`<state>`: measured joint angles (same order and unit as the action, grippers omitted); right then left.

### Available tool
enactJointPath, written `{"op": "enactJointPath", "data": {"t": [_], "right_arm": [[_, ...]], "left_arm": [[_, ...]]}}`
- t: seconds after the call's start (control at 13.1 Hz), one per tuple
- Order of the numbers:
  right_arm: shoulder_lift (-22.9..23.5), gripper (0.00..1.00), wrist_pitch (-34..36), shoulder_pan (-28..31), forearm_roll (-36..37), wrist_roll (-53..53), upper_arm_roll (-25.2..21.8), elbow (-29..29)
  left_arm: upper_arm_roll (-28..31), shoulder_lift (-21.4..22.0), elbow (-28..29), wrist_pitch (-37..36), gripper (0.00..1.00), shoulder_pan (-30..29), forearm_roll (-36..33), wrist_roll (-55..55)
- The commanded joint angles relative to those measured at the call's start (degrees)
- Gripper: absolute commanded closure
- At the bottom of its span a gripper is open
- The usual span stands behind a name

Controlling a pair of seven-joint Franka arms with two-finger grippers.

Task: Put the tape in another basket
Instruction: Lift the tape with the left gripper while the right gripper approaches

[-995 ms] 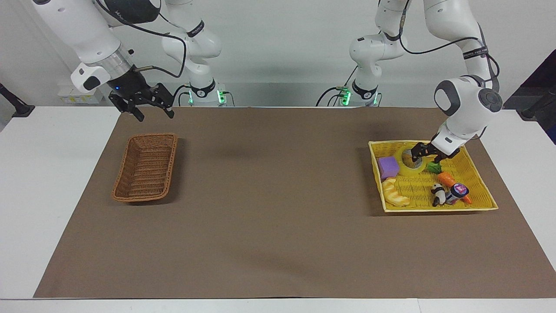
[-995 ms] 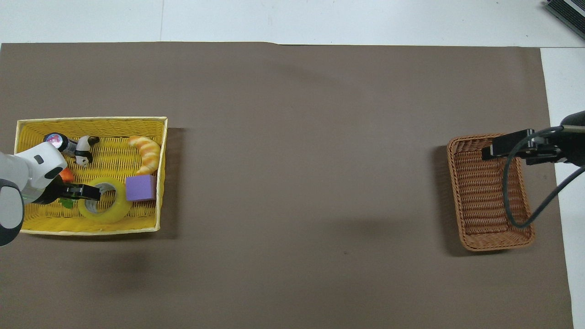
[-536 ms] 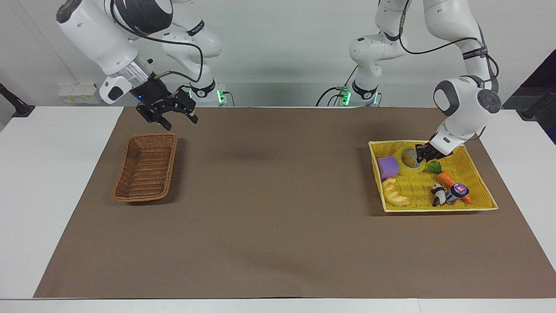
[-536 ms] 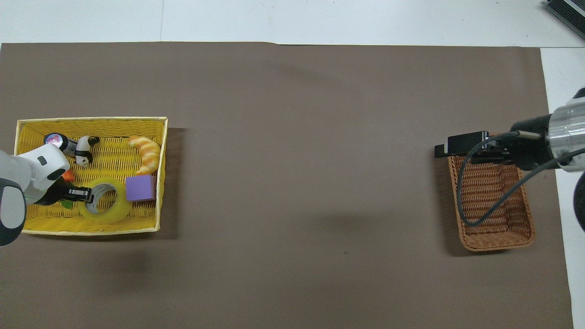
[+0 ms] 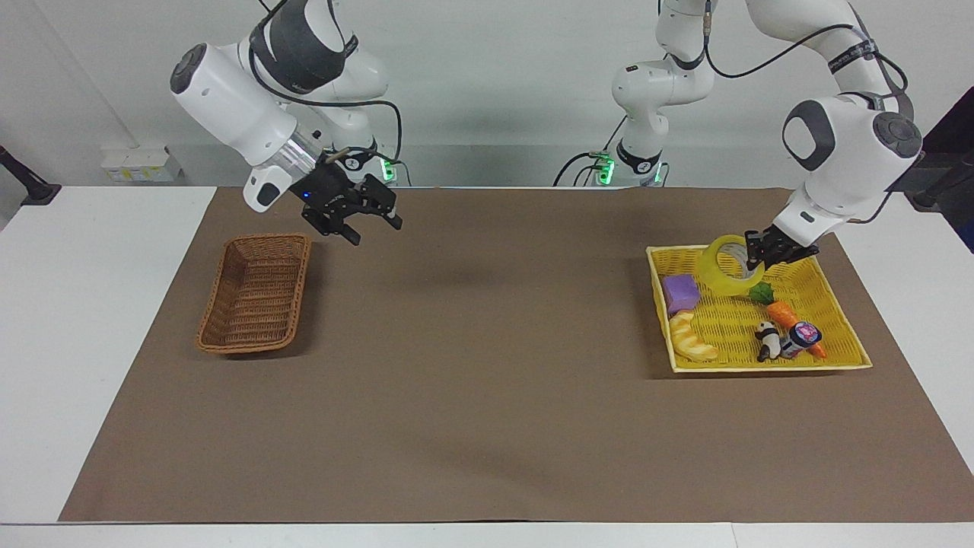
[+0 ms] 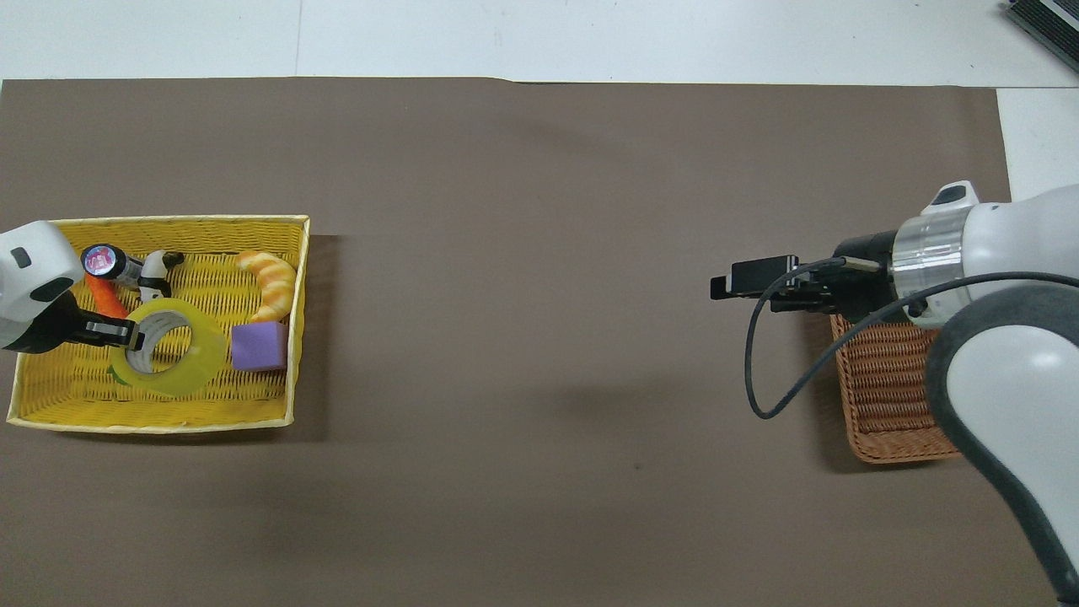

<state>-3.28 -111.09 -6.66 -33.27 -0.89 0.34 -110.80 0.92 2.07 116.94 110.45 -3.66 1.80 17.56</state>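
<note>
One roll, the tape, has just risen off the floor of the yellow basket, pinched by our left gripper. Our right gripper, fingers spread, has swung off the wicker basket toward the table's middle, probably for a handover.

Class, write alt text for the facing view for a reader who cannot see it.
The left gripper holds a yellow tape roll lifted over a yellow mesh basket of small toys. The right gripper hangs open above the brown mat, beside an empty wicker basket.
</note>
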Motion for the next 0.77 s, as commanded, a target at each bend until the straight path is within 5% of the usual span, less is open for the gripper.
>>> {"op": "enactJointPath", "data": {"t": [0.0,0.31,0.69], "right_arm": [[-1.2,0.00,-4.1,-0.8,-5.4,2.4,0.1,-4.4],[-1.3,0.00,-12.5,-6.0,-15.2,4.1,0.1,-8.3],[-2.5,0.00,-21.6,-10.9,-24.1,3.3,0.1,-12.1]], "left_arm": [[0.4,1.6,0.9,-0.2,1.00,5.4,2.2,-4.5],[0.4,1.6,1.9,1.7,1.00,11.1,13.6,-8.1],[0.5,0.4,2.8,10.2,1.00,22.9,17.6,-23.6]]}}
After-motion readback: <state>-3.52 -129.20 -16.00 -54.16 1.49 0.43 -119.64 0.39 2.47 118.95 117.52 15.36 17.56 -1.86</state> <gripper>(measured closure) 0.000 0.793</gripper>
